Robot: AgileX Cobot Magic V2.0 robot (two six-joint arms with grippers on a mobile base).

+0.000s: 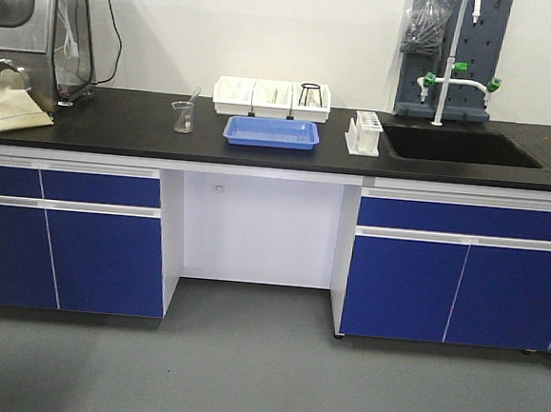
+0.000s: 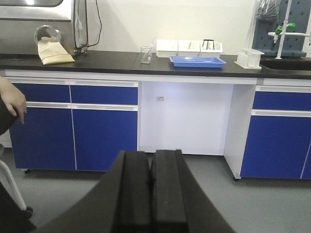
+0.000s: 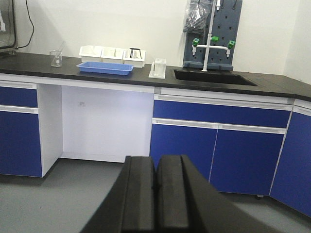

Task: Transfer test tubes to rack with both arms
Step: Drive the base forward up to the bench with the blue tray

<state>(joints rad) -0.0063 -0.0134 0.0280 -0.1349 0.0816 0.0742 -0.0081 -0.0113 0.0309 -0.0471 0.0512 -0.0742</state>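
Observation:
The white rack (image 1: 364, 135) stands on the black counter (image 1: 120, 122) just left of the sink; it also shows in the left wrist view (image 2: 249, 58) and the right wrist view (image 3: 158, 68). I cannot make out single test tubes from here; faint thin shapes lie in the middle white bin (image 1: 274, 95). My left gripper (image 2: 150, 155) is shut and empty, out over the floor far from the counter. My right gripper (image 3: 155, 162) is likewise shut and empty over the floor. Neither arm shows in the front view.
A blue tray (image 1: 272, 131), three white bins (image 1: 237, 94), a black wire tripod (image 1: 310, 94) and a clear beaker (image 1: 184, 117) sit on the counter. The sink (image 1: 462, 146) and tap (image 1: 448, 81) are at the right. A person's hand (image 2: 15, 101) is at my left.

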